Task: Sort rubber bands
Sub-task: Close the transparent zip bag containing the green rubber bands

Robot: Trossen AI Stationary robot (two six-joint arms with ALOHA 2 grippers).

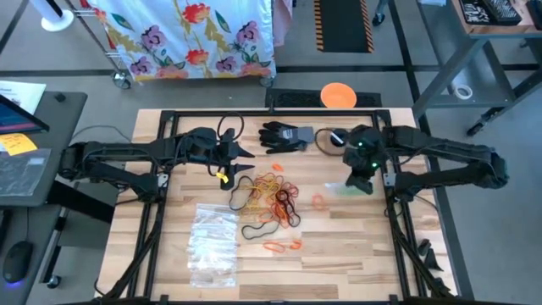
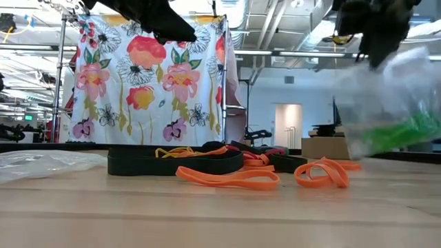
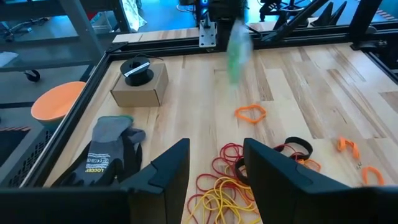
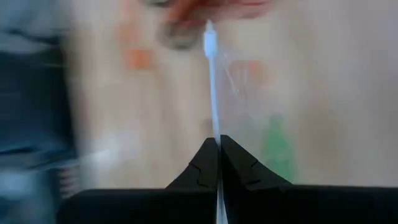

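Note:
A loose pile of rubber bands (image 1: 271,196) in yellow, red, orange and black lies mid-table; single orange ones (image 1: 319,202) lie apart. My left gripper (image 3: 214,177) hovers open over the pile's far left part, nothing between its fingers. My right gripper (image 1: 362,180) is right of the pile, shut on a clear plastic bag (image 2: 389,103) with green bands (image 2: 403,131) inside. In the low view my left gripper (image 2: 165,21) is high above the table. My right gripper pinches the clear bag's thin edge (image 4: 212,118) between its two shut fingertips (image 4: 205,158). It comes slanting down from above. The bag hangs below the fingers with the green bands (image 4: 277,146) in its lower part, and looks clear of the table.
A stack of clear bags (image 1: 212,241) lies at the near left. A black and grey glove (image 1: 284,135), a small box with a tape roll (image 3: 140,81) and an orange bowl (image 1: 337,95) are at the far side. A dark frame (image 1: 398,212) borders the wooden top.

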